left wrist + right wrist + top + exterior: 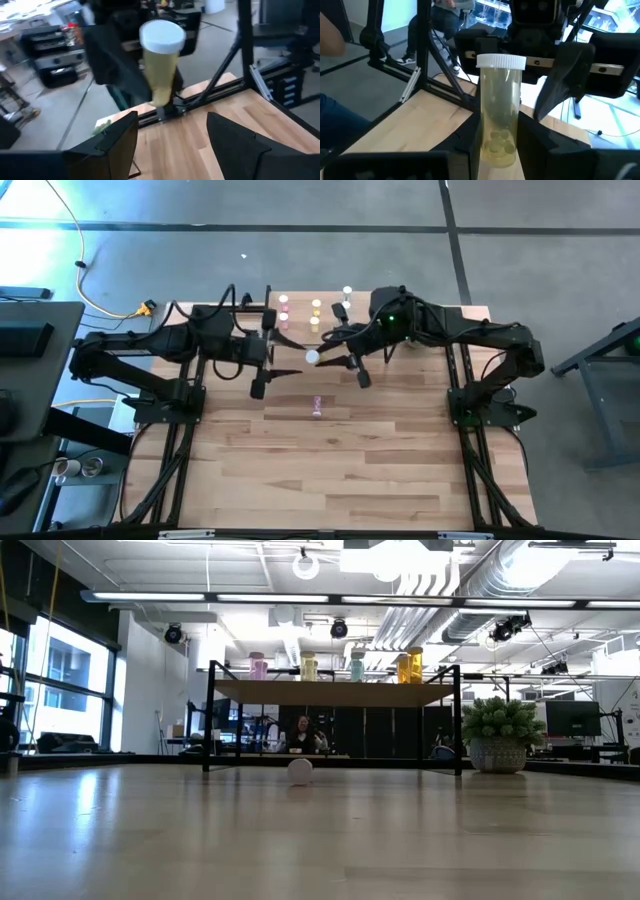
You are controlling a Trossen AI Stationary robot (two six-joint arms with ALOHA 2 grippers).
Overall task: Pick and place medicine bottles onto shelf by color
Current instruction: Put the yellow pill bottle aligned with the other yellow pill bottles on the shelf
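My right gripper is shut on a yellow medicine bottle with a white cap, above the table in front of the shelf. My left gripper is open and empty, just to the left of that bottle and facing it. The shelf stands at the far edge with pink, yellow, green and orange bottles upright on top. A pink bottle lies on its side on the table, its cap toward the near edge. My right gripper pinches the lower part of the yellow bottle's body between its two fingers. The bottle stands upright across the fingers, its capped end pointing up. It is lifted clear of the table.
A green potted plant stands right of the shelf. The shelf's black legs rest on the table at the far edge. Bare wood fills the near half of the table. A person shows in the room behind.
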